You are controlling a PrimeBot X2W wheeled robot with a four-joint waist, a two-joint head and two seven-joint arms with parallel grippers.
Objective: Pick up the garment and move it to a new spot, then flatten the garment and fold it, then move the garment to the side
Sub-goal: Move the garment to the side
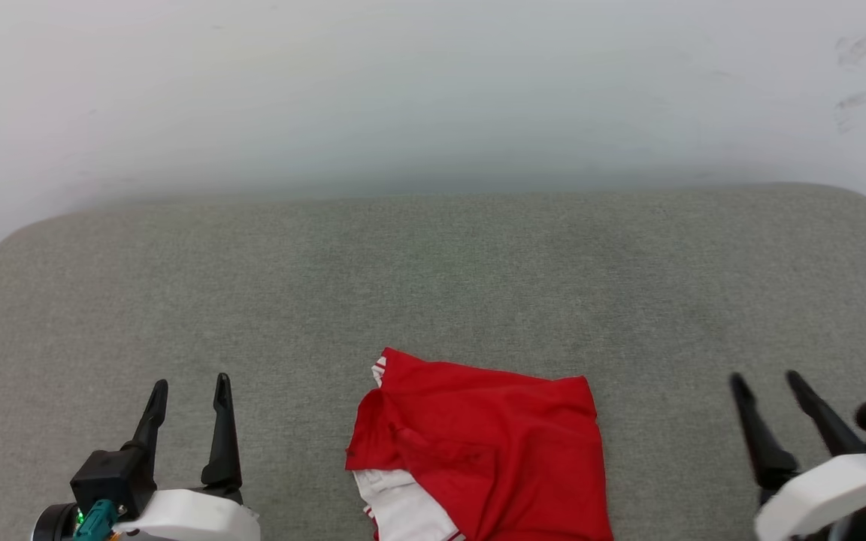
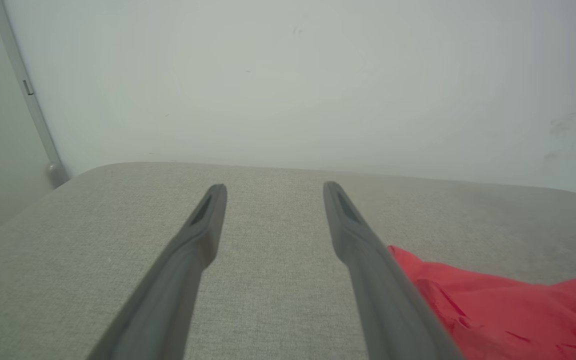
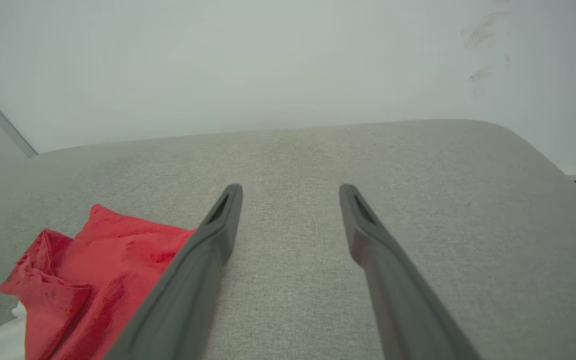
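The garment lies in a rumpled, layered heap at the near edge of the grey fabric-covered bench, red body uppermost and a white sleeve showing at its lower left. The left pincer and right pincer flank it, clear of the cloth, jaws spread and empty. Probable fault: a pinch catches only the top layer, so the thin jersey unrolls unevenly or slides off the near edge.
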